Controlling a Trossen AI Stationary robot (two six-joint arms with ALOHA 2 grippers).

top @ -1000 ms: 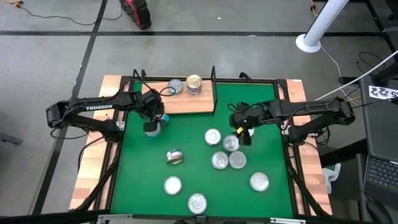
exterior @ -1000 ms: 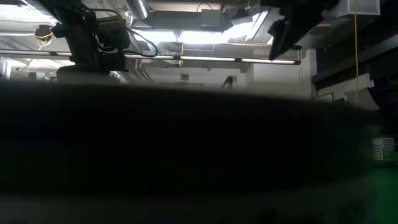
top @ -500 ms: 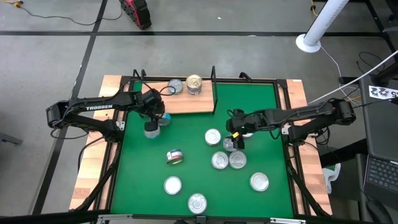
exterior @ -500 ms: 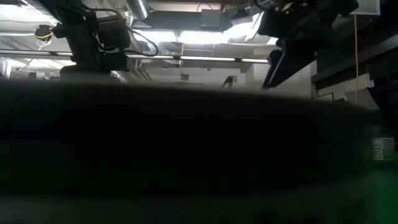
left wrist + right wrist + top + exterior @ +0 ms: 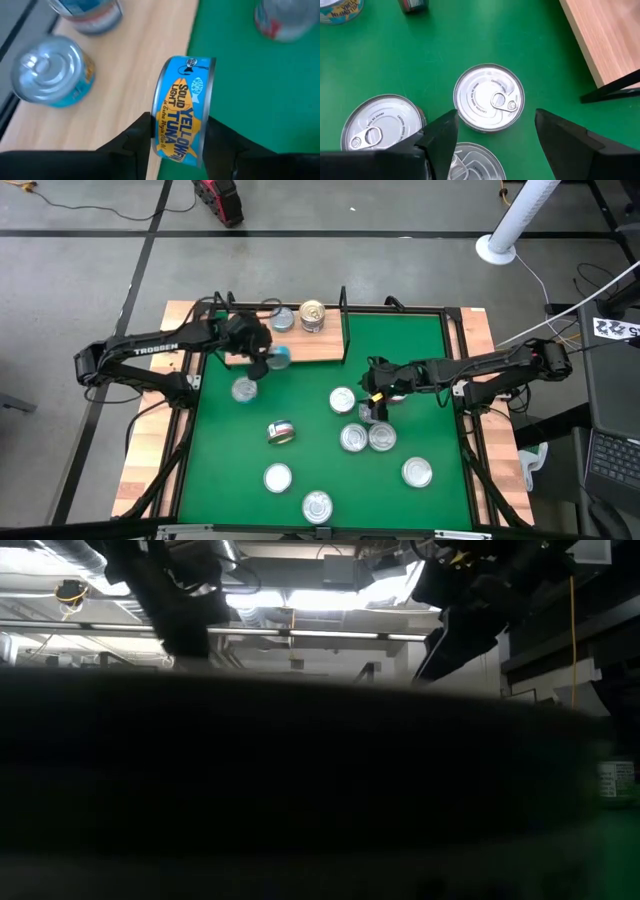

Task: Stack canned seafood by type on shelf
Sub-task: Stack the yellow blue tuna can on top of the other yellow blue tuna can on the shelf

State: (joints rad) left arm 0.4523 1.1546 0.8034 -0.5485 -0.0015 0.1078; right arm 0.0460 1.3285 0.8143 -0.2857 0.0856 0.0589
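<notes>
Two tins (image 5: 298, 317) crowd the shelf (image 5: 310, 346) at its far edge; its near strip looks bare. Tins (image 5: 366, 436) cluster mid-mat (image 5: 420, 360).

Light-brown wooden shelf board (image 5: 300, 345) lies at far-left corner of large green mat (image 5: 420, 350). Two round tins, one silver-lidded, one gold-lidded, stand side by side on shelf's far edge. Blue-labelled tuna tin (image 5: 184, 111) is above shelf's near edge. Approx. eight other tins (image 5: 342, 400) lie on mat nearer front, four clustered mid-right.
</notes>
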